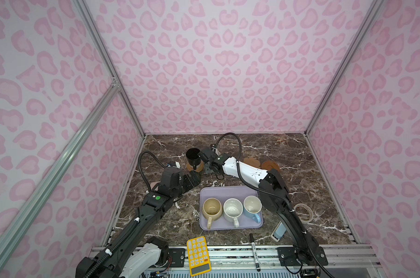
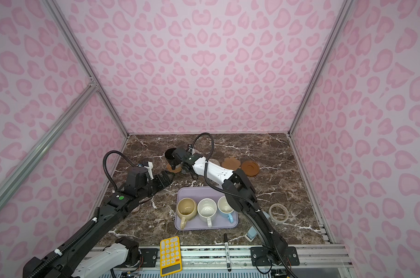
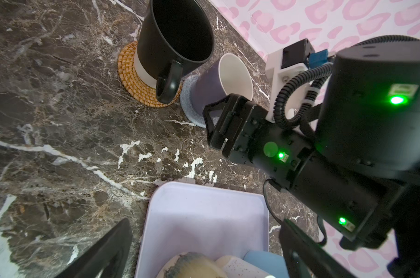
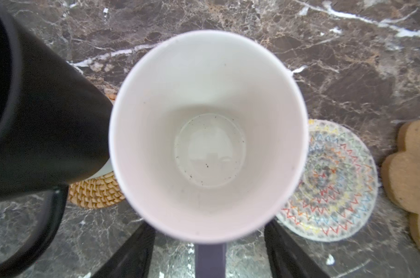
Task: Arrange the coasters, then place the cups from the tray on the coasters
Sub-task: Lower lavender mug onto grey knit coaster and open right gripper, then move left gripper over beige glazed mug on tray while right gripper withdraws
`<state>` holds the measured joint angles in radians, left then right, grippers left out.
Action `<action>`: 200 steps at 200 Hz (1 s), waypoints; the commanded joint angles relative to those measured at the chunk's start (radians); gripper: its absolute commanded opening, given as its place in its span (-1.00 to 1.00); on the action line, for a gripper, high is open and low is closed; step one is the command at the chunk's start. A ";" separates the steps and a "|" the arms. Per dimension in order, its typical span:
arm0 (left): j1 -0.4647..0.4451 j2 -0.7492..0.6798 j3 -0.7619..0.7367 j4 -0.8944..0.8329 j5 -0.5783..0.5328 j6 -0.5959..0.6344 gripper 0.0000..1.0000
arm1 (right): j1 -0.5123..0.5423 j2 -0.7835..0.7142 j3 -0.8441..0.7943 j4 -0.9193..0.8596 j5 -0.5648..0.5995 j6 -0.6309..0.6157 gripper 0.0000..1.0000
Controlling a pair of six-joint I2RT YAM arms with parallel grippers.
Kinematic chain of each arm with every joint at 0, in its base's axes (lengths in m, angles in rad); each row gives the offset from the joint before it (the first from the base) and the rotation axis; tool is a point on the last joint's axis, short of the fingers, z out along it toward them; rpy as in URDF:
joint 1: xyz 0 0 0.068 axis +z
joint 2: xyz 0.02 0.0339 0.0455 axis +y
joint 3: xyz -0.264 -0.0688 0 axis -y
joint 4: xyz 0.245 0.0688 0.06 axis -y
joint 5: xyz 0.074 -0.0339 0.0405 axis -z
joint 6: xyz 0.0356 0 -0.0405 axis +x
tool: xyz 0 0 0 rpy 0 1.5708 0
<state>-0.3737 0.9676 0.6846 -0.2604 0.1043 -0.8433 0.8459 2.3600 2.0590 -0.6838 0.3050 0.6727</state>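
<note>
The lavender mug (image 4: 209, 134) stands on the grey-blue coaster (image 3: 188, 108), just beside the black mug (image 3: 170, 41) on its woven orange-tan coaster (image 3: 129, 72). My right fingers (image 4: 132, 252) straddle the lavender handle, spread and clear of it. My left fingers (image 3: 108, 252) hang wide apart, empty, near the tray (image 3: 204, 216).

In both top views the right arm (image 1: 246, 172) hides the lavender mug (image 3: 218, 84).
</note>
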 commanded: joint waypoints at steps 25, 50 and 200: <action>-0.029 -0.034 0.018 -0.062 0.055 0.041 0.94 | 0.006 -0.157 -0.121 0.041 0.012 -0.058 0.96; -0.107 -0.065 0.052 -0.175 -0.008 0.065 0.94 | 0.017 -0.316 -0.261 0.101 0.046 -0.087 0.96; -0.526 -0.116 -0.025 -0.402 -0.161 0.021 0.94 | 0.066 -0.997 -0.895 0.269 -0.169 -0.431 0.96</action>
<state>-0.8566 0.8276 0.6762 -0.6460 -0.0090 -0.7921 0.9096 1.4273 1.2163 -0.4587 0.3286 0.2909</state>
